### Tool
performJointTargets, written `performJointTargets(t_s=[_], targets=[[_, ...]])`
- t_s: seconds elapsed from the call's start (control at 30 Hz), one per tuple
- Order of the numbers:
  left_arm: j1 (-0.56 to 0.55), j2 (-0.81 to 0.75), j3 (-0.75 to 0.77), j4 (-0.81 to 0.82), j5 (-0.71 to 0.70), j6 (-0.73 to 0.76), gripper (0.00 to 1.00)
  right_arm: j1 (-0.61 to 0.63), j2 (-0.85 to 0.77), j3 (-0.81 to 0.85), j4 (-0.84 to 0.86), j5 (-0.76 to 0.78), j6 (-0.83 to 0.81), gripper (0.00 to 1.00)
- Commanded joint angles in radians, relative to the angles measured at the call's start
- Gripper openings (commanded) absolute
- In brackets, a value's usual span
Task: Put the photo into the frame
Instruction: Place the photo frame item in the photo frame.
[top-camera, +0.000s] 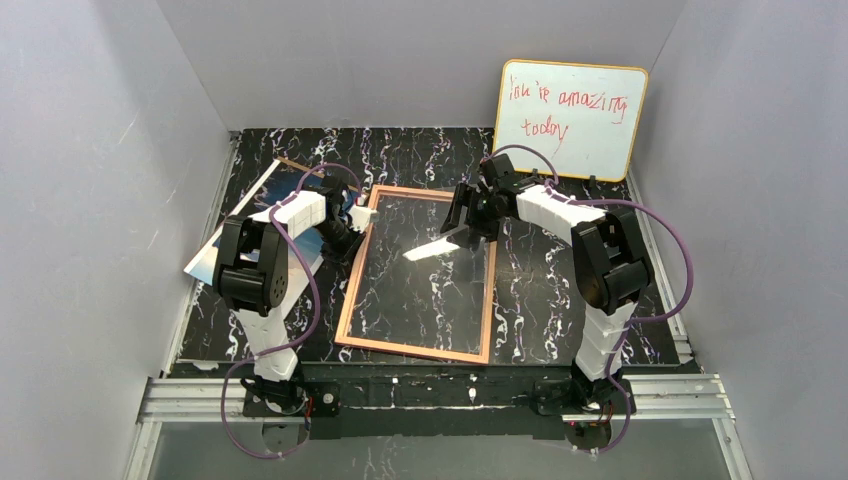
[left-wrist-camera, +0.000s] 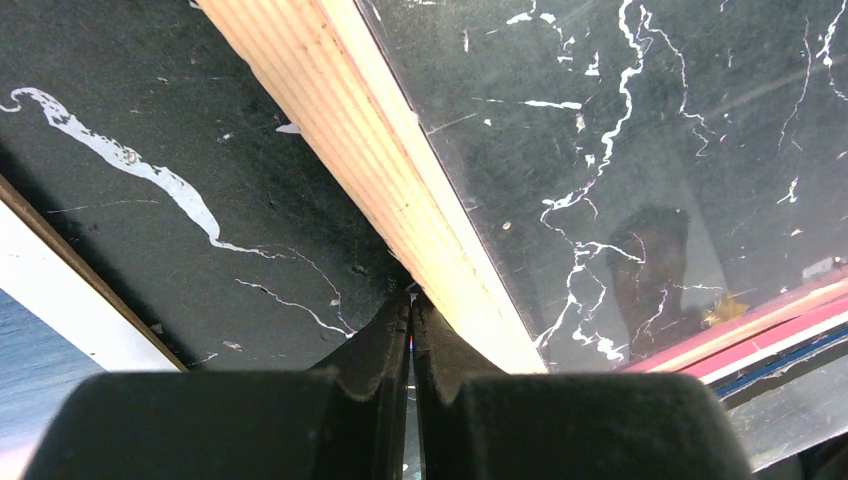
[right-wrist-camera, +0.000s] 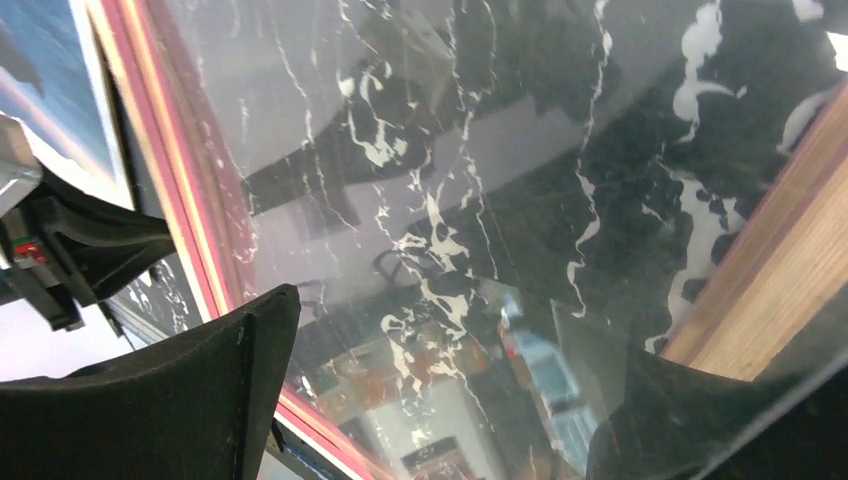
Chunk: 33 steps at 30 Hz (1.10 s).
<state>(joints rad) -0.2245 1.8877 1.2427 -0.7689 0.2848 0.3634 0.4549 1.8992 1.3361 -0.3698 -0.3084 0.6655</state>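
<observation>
On the surface (top-camera: 560, 290) the frame (top-camera: 415, 349) lies reverse up; the photo (top-camera: 208, 260) lies apart, to its left. Left jaws: pressed together at the frame's left rail. Right jaws: spread above the pane (top-camera: 420, 290). We lay the photo face down, edges square to the rails.

Wood-grain frame (left-wrist-camera: 390, 180), glossy clear pane (left-wrist-camera: 650, 120), scuffed marble-look table (left-wrist-camera: 200, 120)

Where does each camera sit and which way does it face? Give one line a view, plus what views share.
Top external: above, behind the bases, looking down on the table; both arms, left gripper and right gripper show.
Left wrist: on the left arm, close over the frame edge; its shut fingers show.
Right wrist: on the right arm, close over the frame's clear middle; its open fingers show.
Shared: all see the frame.
</observation>
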Motion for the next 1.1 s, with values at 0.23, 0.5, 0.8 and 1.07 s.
performJointTargets(t_s=[0.23, 0.5, 0.8, 1.07], targets=[[-0.016, 0.034, -0.034, -0.013, 0.039, 0.003, 0.03, 0.006, -0.021, 0.037, 0.009, -0.154, 0.118, 0.88], [-0.008, 0.028, -0.027, -0.028, 0.062, 0.002, 0.03, -0.022, -0.112, -0.019, 0.189, -0.330, 0.206, 0.74], [0.061, 0.046, 0.048, -0.093, 0.146, -0.002, 0.02, -0.027, -0.202, -0.094, 0.394, -0.439, 0.274, 0.25], [0.155, 0.045, 0.127, -0.144, 0.171, 0.016, 0.02, -0.030, -0.224, -0.059, 0.386, -0.450, 0.266, 0.04]])
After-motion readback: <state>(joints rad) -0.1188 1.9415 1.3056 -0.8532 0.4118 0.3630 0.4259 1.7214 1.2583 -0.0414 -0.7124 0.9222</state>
